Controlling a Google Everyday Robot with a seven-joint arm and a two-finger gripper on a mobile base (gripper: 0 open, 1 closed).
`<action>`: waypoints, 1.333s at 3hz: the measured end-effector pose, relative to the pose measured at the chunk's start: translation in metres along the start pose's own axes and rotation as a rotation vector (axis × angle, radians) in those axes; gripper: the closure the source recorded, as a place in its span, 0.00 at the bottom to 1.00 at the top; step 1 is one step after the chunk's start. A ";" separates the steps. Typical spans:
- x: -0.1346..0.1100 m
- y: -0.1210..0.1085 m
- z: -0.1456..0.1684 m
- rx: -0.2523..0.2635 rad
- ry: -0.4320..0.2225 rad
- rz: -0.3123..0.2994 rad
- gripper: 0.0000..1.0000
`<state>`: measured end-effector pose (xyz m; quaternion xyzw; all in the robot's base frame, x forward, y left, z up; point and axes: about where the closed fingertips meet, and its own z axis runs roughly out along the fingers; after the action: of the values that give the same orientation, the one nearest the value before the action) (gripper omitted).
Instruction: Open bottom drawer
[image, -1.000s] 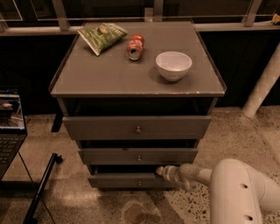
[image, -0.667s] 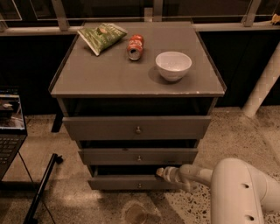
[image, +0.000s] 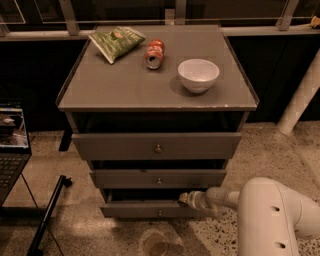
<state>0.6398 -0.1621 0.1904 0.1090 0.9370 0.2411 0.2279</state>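
The gripper (image: 186, 199) sits low at the top edge of the bottom drawer (image: 145, 209), right of its small centre knob (image: 159, 213); its grip cannot be told. The white arm (image: 270, 215) reaches in from the lower right. This drawer is the lowest of three grey fronts. On the cabinet top (image: 125, 87) are a white bowl (image: 198, 75), a red can (image: 154, 54) on its side and a green bag (image: 116, 42).

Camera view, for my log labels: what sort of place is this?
Likely an office or lab: open black laptop, speckled stone floor, grey wooden drawer cabinet. White gripper at top edge of the grey bottom drawer.
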 end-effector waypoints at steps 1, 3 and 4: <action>0.023 0.013 0.003 -0.009 0.096 0.023 1.00; 0.050 0.002 -0.026 0.010 0.218 0.013 1.00; 0.053 0.000 -0.022 0.018 0.227 0.019 1.00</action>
<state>0.5826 -0.1541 0.1882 0.0920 0.9579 0.2456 0.1171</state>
